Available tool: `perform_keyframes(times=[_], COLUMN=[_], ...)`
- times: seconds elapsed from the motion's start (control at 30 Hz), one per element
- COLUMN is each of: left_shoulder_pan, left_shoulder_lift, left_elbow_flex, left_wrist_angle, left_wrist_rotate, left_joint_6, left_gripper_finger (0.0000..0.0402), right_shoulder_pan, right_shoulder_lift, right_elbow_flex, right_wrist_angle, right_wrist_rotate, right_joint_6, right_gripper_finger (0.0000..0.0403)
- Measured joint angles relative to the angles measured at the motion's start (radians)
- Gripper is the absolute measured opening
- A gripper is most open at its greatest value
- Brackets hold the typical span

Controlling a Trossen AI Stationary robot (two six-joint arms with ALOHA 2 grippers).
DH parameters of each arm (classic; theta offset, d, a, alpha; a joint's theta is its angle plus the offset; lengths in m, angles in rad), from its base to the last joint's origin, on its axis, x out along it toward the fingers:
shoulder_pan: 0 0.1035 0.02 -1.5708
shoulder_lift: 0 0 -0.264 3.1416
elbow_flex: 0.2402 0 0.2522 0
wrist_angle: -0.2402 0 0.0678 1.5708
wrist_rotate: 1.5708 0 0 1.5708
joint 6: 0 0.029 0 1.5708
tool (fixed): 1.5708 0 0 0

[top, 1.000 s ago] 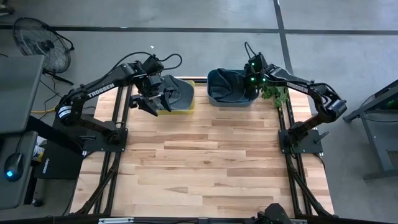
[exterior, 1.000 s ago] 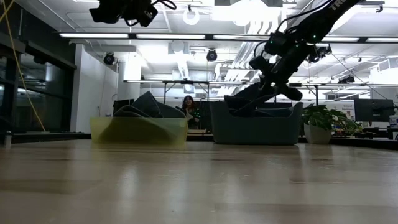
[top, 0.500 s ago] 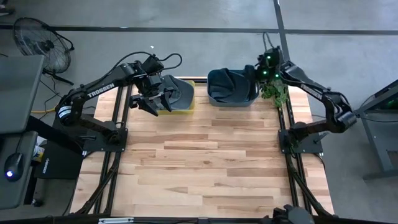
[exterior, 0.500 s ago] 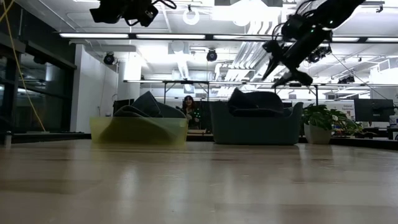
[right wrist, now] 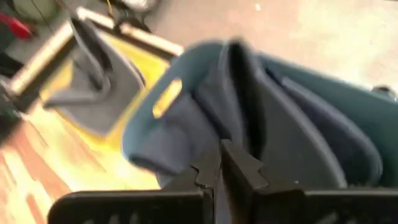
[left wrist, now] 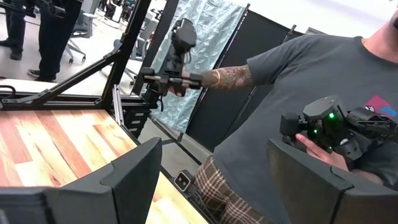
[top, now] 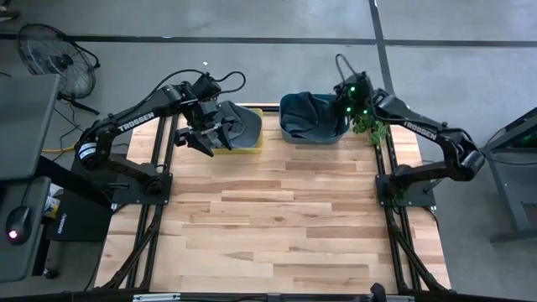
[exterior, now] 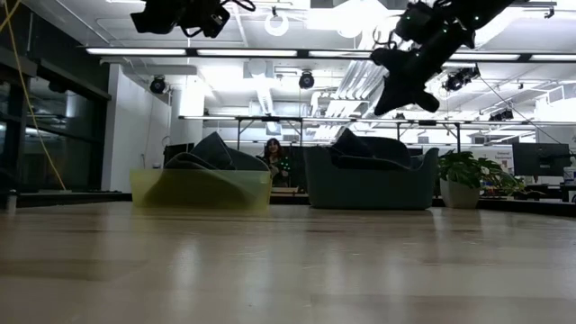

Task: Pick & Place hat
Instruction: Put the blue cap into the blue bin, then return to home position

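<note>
Just below the right gripper (top: 342, 105) sits the blue bin (top: 289, 131) with a dark hat (top: 315, 113) inside; its fingers are closed on nothing. The left gripper (top: 204, 138) hangs spread and empty over the yellow bin (top: 250, 144), which holds another hat (top: 239, 124). I judge a placement just finished, so next comes another pick.

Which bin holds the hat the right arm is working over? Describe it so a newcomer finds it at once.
Look along the far edge of the wooden table, where two bins sit side by side. It is the blue bin nearer the potted plant, dark hat mounded inside, under the right gripper; its neighbour is the yellow bin.
</note>
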Motion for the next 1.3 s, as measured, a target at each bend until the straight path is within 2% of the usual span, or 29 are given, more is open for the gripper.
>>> perform_keyframes(times=[0.27,0.47,0.67,0.83,1.0,1.3], left_shoulder_pan=[0.0,0.0,0.0,0.0,0.0,0.0], left_shoulder_lift=[0.0,0.0,0.0,0.0,0.0,0.0], left_elbow_flex=[0.0,0.0,0.0,0.0,0.0,0.0], left_wrist_angle=[0.0,0.0,-0.002,-0.011,-0.011,-0.017], left_wrist_rotate=[0.0,0.0,0.0,0.001,0.001,0.001], left_joint_6=[0.0,0.0,-0.007,-0.02,-0.026,-0.026], left_gripper_finger=[0.0285,0.0285,0.0285,0.0285,0.0285,0.0285], right_shoulder_pan=[0.127,0.127,0.085,0.061,0.058,0.069], right_shoulder_lift=[0.072,0.168,0.262,0.308,0.294,0.115], right_elbow_flex=[0.0,0.0,0.0,0.0,0.0,0.0], right_wrist_angle=[-0.151,-0.128,-0.099,-0.074,-0.067,-0.069], right_wrist_rotate=[0.188,0.306,0.38,0.409,0.396,0.346], right_joint_6=[-0.017,0.006,0.073,0.112,0.112,0.112], right_gripper_finger=[0.0001,0.0001,0.0001,0.0,0.0,0.0])
